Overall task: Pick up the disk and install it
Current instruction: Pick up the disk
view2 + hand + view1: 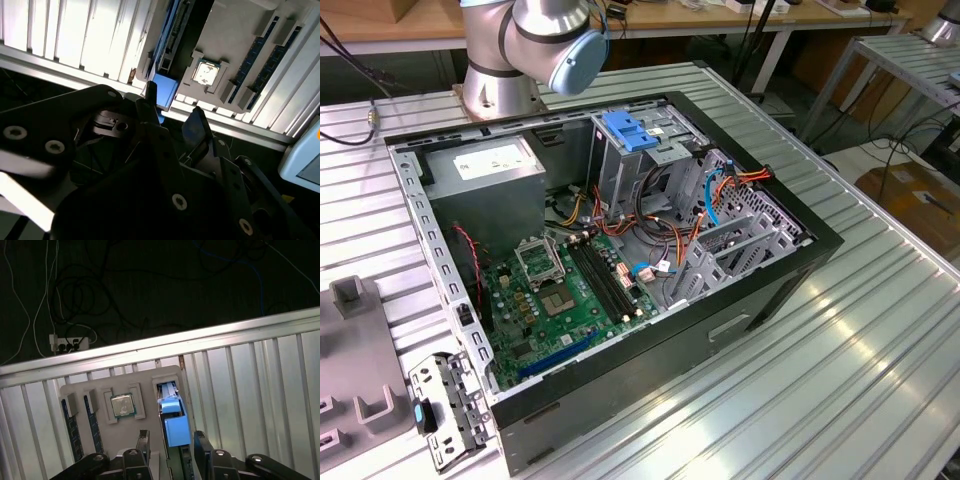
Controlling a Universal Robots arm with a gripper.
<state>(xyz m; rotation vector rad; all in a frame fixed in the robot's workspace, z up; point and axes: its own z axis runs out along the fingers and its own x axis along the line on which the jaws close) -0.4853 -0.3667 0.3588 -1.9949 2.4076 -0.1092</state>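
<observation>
The black two-fingered gripper (pixel 171 439) hangs low over a pale grey moulded plastic tray (pixel 150 377), its fingers (pixel 143 441) spread apart and gripping nothing. Below them stands the disk (pixel 176 429), a flat grey metal drive in a bright blue plastic carrier frame, set on edge in the tray's long slot. Both fingers are clear of the blue frame. The second wrist view shows the same: the gripper (pixel 174 102) open above the blue end of the disk (pixel 165 92).

In the tray's next pocket lies a small square silver processor chip (pixel 123 405), and beyond that two dark blue memory sticks (pixel 72 427) stand in narrow slots.

The tray rests near the edge of a ribbed silver aluminium table (pixel 250 370). Past that edge, on the dark floor, a white power strip (pixel 67 344) lies among loose cables.

In the exterior view, the tray (pixel 345 350) sits to the exterior view's left of an open black computer case (pixel 720 330) on the table.
</observation>
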